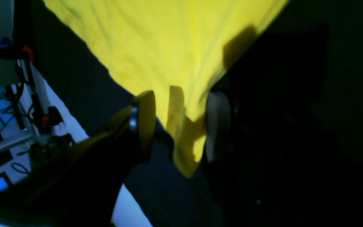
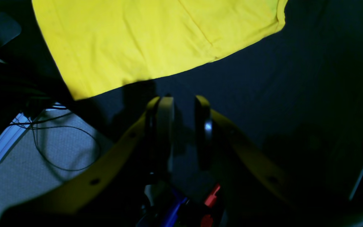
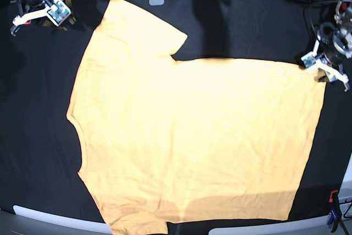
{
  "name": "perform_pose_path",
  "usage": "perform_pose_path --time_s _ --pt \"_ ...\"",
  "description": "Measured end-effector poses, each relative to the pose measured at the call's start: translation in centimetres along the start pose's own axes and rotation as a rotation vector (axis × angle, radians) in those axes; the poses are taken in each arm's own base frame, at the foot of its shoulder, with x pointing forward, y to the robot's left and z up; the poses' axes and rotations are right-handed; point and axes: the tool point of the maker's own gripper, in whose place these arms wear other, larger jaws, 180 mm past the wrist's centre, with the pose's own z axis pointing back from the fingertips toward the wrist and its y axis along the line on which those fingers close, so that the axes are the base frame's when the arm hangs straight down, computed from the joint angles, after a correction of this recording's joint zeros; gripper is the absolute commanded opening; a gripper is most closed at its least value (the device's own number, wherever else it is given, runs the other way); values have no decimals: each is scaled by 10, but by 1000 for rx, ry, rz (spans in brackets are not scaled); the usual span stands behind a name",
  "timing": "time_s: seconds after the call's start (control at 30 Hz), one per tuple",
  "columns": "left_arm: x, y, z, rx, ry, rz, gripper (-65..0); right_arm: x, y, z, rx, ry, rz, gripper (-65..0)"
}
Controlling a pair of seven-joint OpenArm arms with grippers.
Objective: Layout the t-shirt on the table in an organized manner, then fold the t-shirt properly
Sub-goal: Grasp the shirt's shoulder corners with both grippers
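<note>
The t-shirt (image 3: 192, 141) lies spread flat over most of the table (image 3: 33, 152), its collar end toward the left of the base view and its hem toward the right, with 1 sleeve (image 3: 144, 28) reaching toward the far edge and the other sleeve (image 3: 135, 221) at the near edge. The fabric appears largely smooth, with light creases near the near edge. The left gripper (image 1: 176, 126) sits at the far hem corner of the shirt, on the right side of the base view; in the left wrist view a pointed corner of cloth hangs between its 2 fingers (image 1: 145, 119), touching the pale finger on the right of that view, with a clear gap to the other, so the jaws appear parted and a firm pinch cannot be confirmed. The right gripper (image 2: 183, 132) is over bare black cloth at the far left corner of the base view, just beside the sleeve but apart from it; its jaws stand slightly apart with nothing between them. A red and blue clamp (image 3: 332, 210) is fixed at the near right table edge. Loose cables (image 2: 61, 138) lie on the floor beyond the table edge in the right wrist view.
</note>
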Motion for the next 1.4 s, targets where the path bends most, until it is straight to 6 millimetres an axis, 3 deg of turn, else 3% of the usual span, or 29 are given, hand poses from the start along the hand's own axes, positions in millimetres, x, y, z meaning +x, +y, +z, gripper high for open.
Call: perform_pose_path --time_s 0.13,0.23,0.4,0.47,0.6,0.73,0.9,1.1,1.3,1.4 --pt "-7 5 1 3 3 -17 -410 0 0 0 0 -1 0 -531" --pt "-7 9 1 10 5 -30 -449 0 0 0 0 -1 0 -531" --pt "-5 7 1 3 -4 -30 -580 0 0 0 0 -1 0 -529" --pt "-4 2 0 -18 -10 -29 -650 0 0 0 0 -1 0 -490" --pt "3 -3 1 -45 -47 -34 -650 0 0 0 0 0 1 -375" --pt "4 -3 1 -45 -54 -35 -650 -1 -5 0 -28 10 97 -376" --pt "4 -3 1 -46 -54 -34 -650 18 4 1 1 -102 403 -376" --pt "0 -3 1 -47 -32 -23 -650 -2 -18 -14 -71 -22 452 -376" --pt "-2 -3 1 -47 -18 -18 -650 -54 -11 -54 -11 105 477 -376" --pt "-3 -3 1 -47 -15 -18 -650 -54 -14 -69 -42 110 568 -376"
